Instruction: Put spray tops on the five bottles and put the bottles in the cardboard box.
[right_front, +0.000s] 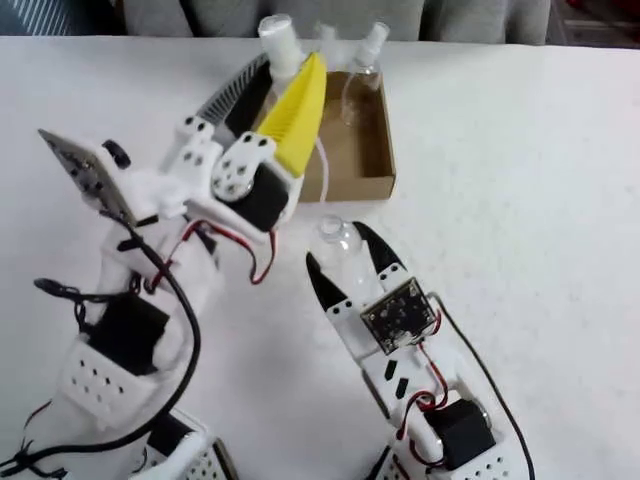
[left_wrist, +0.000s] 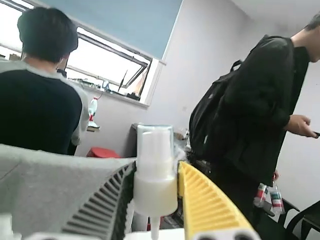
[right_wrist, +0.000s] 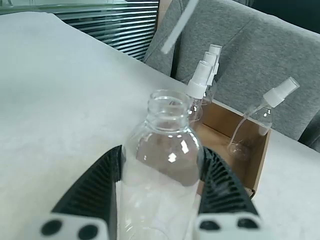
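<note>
Spray top (left_wrist: 155, 165) clamped between left gripper (right_front: 288, 62) jaws, above cardboard box (right_front: 360, 186). Uncapped bottle (right_wrist: 165, 125) clamped in right gripper (right_wrist: 162, 152) jaws, just beside cardboard box

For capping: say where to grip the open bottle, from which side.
Take the open bottle by its body below the shoulder, from the side opposite the cardboard box: it stands upright and its neck must stay free. The right gripper holds it so.

Uncapped clear bottle (right_wrist: 160, 160) near cardboard box (right_front: 356, 187)
</note>
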